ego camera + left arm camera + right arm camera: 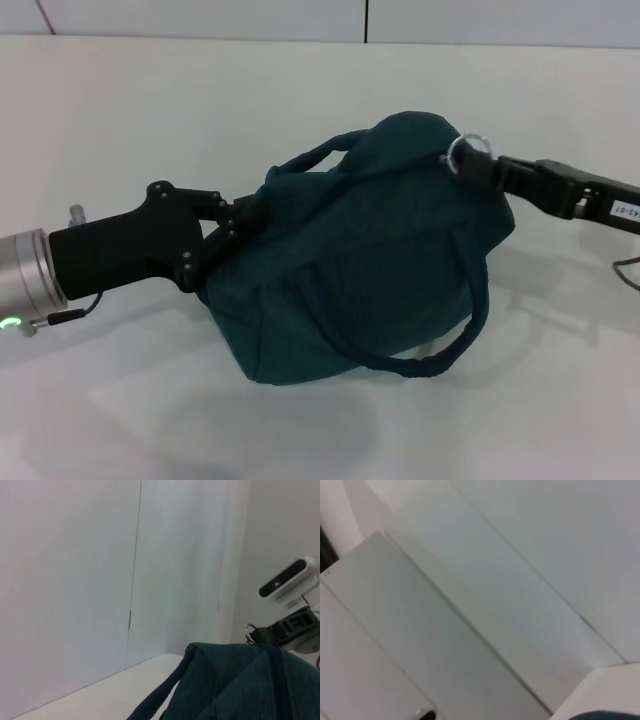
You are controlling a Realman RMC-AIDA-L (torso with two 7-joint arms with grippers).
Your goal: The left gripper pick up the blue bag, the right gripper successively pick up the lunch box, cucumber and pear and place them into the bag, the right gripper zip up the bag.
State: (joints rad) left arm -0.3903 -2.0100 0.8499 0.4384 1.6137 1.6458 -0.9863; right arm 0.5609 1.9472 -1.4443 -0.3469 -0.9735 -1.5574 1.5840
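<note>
The blue bag (360, 260) rests bulging on the white table, its top closed and one loop handle hanging over the front. My left gripper (236, 226) is shut on the fabric at the bag's left end. At the bag's upper right end, my right gripper (482, 168) is shut on the zipper's metal ring pull (467, 149). The left wrist view shows the bag (235, 680) with the right gripper (272, 632) beyond it at the ring. The lunch box, cucumber and pear are hidden or out of view.
The white table (150, 110) runs to a pale wall at the back. A thin cable (628, 272) hangs by the right arm. The right wrist view shows only wall panels, a table corner (612, 690) and a dark edge of the bag.
</note>
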